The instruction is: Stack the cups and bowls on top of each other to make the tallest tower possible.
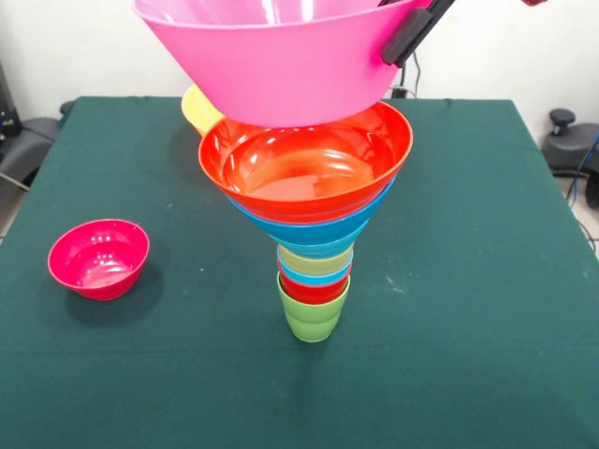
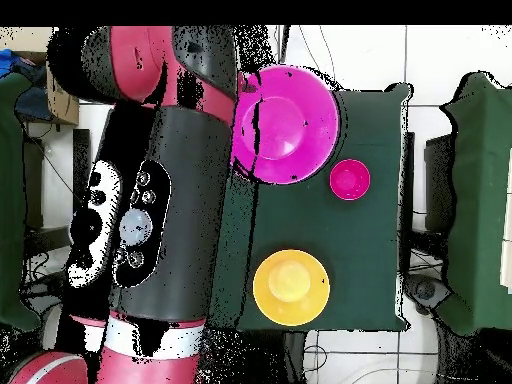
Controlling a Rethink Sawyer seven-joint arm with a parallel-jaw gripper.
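The tower point(image 1: 316, 234) stands mid-table: a lime green cup point(image 1: 313, 316) at the base, then red, light blue and yellow cups, two blue bowls and the wide red-orange bowl point(image 1: 306, 164) on top. My gripper point(image 1: 409, 36) is shut on the rim of the large pink bowl point(image 1: 271, 65) and holds it just above the red-orange bowl. One black finger shows outside the rim. In the overhead view the pink bowl point(image 2: 285, 125) hides the tower. The small magenta bowl point(image 1: 98, 258) sits on the table at the left. The yellow-orange bowl point(image 1: 199, 110) lies behind the tower.
The table is covered in dark green cloth point(image 1: 468, 281). In the overhead view the magenta bowl point(image 2: 349, 179) and the yellow-orange bowl point(image 2: 289, 287) lie on the cloth, and the red and black arm point(image 2: 150, 200) covers the left part. A chair base point(image 1: 562, 122) stands off the table at the right.
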